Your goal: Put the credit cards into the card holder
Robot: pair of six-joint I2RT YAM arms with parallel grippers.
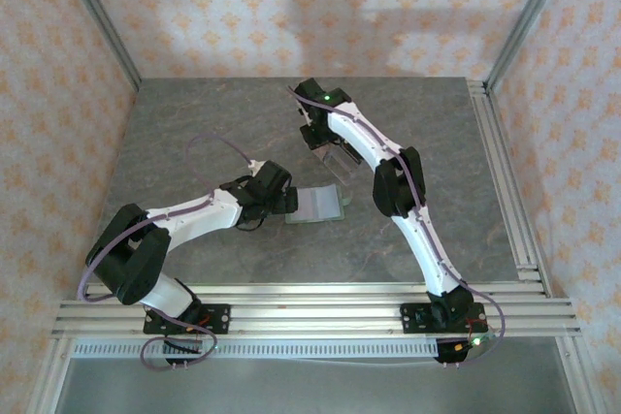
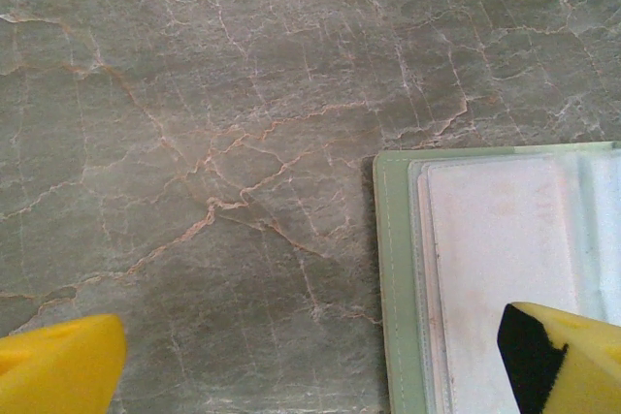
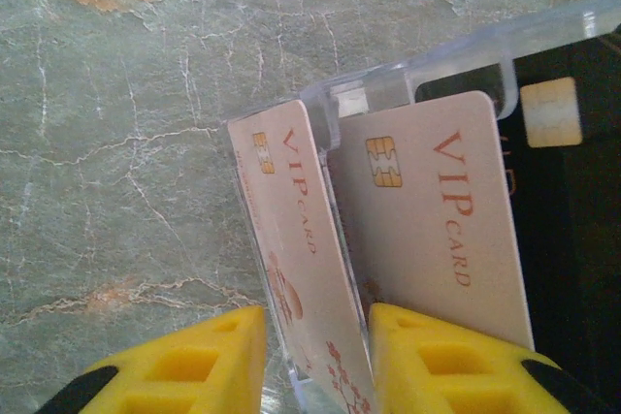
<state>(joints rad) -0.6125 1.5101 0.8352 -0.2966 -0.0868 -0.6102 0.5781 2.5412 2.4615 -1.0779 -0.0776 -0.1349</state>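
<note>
Two cards (image 3: 427,230) in the stand (image 3: 456,53), mid-frame, await transfer; right gripper (image 3: 315,327) flanks one, left gripper (image 2: 306,346) gapes over the wallet (image 2: 391,269).

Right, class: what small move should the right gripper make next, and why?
Probably pinch the credit card and lift it from the clear stand: the right gripper flanks it closely, and the card holder lies open on the table by the open left gripper.

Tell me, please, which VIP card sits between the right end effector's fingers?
The tilted card, between the yellow fingers; the other card faces the camera, outside them.
</note>
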